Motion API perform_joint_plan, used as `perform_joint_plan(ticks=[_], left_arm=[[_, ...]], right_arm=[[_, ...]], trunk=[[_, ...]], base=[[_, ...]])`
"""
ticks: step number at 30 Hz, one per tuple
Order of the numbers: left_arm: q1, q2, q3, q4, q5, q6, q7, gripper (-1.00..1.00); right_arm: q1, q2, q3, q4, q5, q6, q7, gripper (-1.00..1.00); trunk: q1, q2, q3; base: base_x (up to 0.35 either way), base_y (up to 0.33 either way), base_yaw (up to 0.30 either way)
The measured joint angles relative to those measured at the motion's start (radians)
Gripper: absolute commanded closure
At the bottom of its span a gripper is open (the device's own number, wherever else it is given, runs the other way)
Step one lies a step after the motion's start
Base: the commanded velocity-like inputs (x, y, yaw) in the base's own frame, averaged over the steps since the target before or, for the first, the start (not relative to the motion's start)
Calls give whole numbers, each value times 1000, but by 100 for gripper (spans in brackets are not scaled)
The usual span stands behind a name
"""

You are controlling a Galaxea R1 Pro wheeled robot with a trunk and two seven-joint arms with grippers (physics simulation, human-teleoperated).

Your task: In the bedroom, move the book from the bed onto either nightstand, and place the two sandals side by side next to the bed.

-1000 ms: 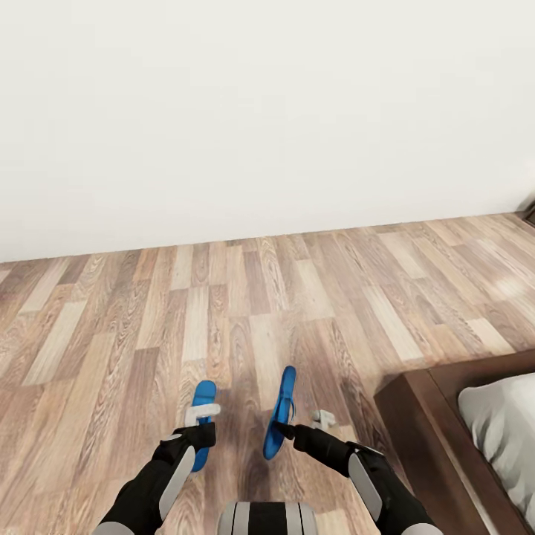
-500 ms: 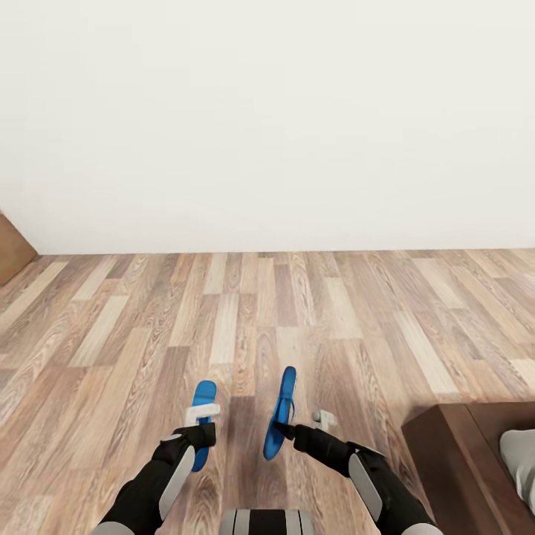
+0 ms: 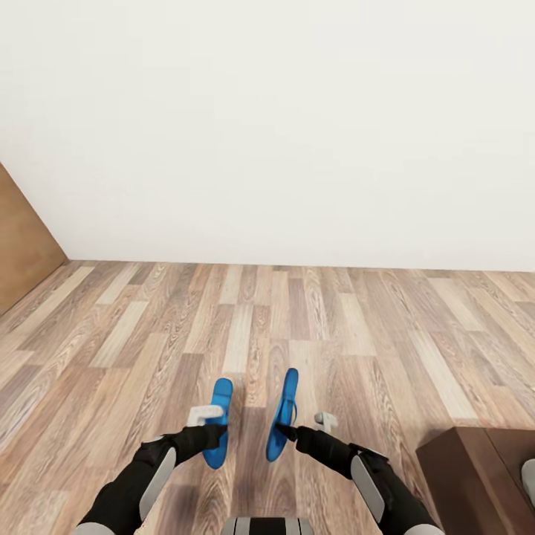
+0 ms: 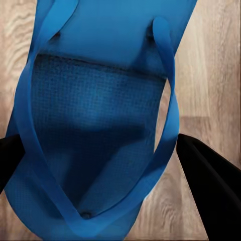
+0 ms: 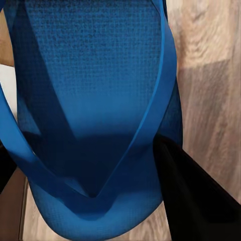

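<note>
Above the floor: both arms reach forward, each holding one blue sandal over the wood planks.
Left gripper: closed on the left sandal; in the left wrist view its dark fingers sit on either side of the sole, the thong strap looping between them.
Right gripper: closed on the right sandal; in the right wrist view a dark finger presses against the sole's edge.
Sandals: they are near each other with a narrow gap, both pointing away from the robot; the right one is tilted on its edge, the left one lies flatter.
Floor: brown planks run to a plain white wall.
Bed: a dark wooden frame corner shows at the lower right of the head view, well apart from the sandals, with a sliver of pale mattress at the picture's edge.
Far left: a brown wooden panel stands against the wall.
</note>
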Motion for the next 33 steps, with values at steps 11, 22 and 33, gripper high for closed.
perform_joint_plan(ticks=[11,22,33], left_arm=[[1,16,7,229,-3,-184,-113,100],[1,12,5,342,-3,-281,-112,100],[1,-12,4,385,-2,-314,-107,100]], right_arm=[[0,-117,-2,224,5,-27,-4,100],[0,-172,0,380,5,-124,-3,100],[0,-172,0,400,5,-127,-5,100]], trunk=[[-5,3,43],[-10,5,85],[-15,8,128]], base=[[0,0,0],[0,0,0],[0,0,0]])
